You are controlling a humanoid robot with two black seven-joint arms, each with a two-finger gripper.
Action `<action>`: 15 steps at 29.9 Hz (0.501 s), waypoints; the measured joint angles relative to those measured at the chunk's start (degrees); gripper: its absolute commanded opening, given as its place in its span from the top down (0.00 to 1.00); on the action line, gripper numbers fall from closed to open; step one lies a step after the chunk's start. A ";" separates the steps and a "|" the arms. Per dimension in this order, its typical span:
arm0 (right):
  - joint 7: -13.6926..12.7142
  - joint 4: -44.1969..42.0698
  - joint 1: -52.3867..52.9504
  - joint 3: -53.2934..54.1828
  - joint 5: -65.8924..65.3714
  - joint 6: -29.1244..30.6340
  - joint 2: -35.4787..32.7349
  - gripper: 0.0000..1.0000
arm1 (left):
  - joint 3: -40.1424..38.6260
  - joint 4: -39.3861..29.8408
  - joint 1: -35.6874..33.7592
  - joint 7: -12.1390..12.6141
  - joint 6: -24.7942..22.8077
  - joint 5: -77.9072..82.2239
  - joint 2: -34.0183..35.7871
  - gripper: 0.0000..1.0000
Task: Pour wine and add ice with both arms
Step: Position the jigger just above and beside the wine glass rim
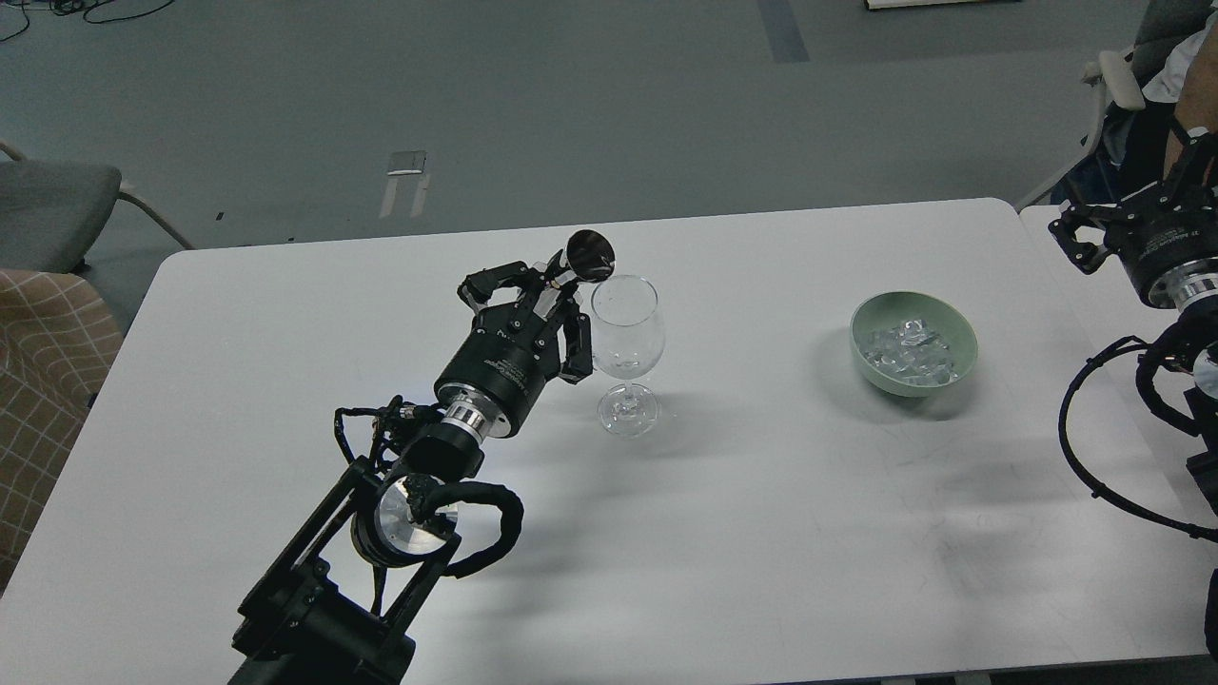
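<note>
A clear, empty wine glass (625, 328) stands upright at the middle of the white table (761, 533). My left gripper (544, 297) is shut on a small metal measuring cup (590, 255). It holds the cup tilted, with its mouth at the glass's left rim. The ice (909, 347), a heap of small clear chunks, lies in a pale green bowl (904, 385) to the right of the glass. My right gripper (1132, 224) hovers open and empty near the table's far right edge, apart from the bowl.
A grey chair (48, 205) and a checked cushion (43, 381) stand off the table's left side. A person in a chair (1156, 86) sits at the far right behind my right arm. Black cables (1075, 447) loop from my right arm.
</note>
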 measured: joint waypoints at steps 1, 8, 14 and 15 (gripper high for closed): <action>0.00 0.00 -0.02 0.00 0.00 0.00 0.00 0.00 | 0.00 0.00 0.02 0.15 -0.03 0.33 0.00 1.00; 0.00 -0.02 -0.05 0.02 0.00 0.00 -0.01 0.00 | 0.00 0.00 -0.19 0.49 -0.18 0.70 0.00 1.00; 0.00 -0.07 -0.05 0.08 0.06 0.00 -0.01 0.00 | 0.00 0.25 -0.78 0.57 -0.18 0.81 0.00 1.00; 0.00 -0.07 -0.05 0.08 0.07 0.00 -0.01 0.00 | 0.00 0.28 -0.86 0.57 -0.18 0.89 0.00 1.00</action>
